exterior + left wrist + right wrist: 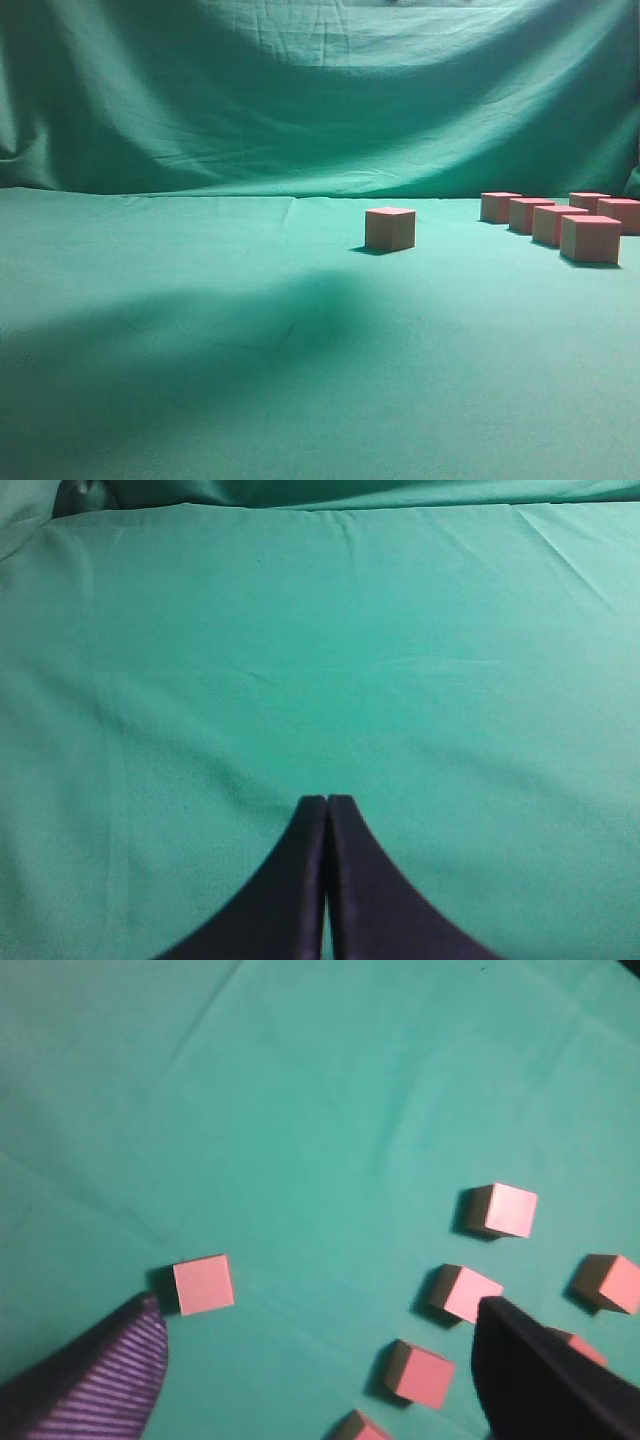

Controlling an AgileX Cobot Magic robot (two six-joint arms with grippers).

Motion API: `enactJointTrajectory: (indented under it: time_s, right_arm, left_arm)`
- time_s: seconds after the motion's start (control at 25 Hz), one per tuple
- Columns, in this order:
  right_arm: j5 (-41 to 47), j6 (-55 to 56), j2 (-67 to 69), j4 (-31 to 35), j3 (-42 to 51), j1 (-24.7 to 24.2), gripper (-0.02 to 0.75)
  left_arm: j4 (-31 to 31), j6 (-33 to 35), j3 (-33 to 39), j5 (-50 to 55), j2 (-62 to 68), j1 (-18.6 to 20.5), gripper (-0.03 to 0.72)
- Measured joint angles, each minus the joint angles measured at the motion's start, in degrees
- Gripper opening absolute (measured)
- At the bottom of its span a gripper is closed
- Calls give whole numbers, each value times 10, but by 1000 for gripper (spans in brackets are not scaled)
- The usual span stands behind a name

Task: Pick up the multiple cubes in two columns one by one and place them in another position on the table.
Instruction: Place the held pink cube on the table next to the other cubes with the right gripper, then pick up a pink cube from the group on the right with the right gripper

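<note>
Mostly matte pink cubes [390, 228] — wrinkled cloth.

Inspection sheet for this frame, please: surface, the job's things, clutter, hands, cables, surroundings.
Surface: table covered in green cloth, lightly wrinkled, with a broad shadow at front left.
Job's things: lone cube stands apart near the middle; the exterior view shows six more cubes grouped at the right in two columns.
Clutter: nothing seen.
Hands: left hand shut, empty, above bare cloth. Right hand open wide, holding nothing, with one finger beside the lone cube and the other finger over the group.
Cables: nothing seen.
Surroundings: green cloth backdrop draped behind the table.
</note>
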Motion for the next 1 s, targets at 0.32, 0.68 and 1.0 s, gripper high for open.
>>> enactJointTrajectory:
  time_s: [0.32, 0.68, 1.0]
  right_arm:
    - [2, 39, -172, -16, 195, -64, 559]
    - [-28, 62, -281, 5, 445, -225, 559]
    - [-186, 47, -285, 64, 613, -267, 559]
  left_arm:
    - [0, 0, 0, 0, 0, 0, 0]
    - [0, 0, 0, 0, 0, 0, 0]
    - [0, 0, 0, 0, 0, 0, 0]
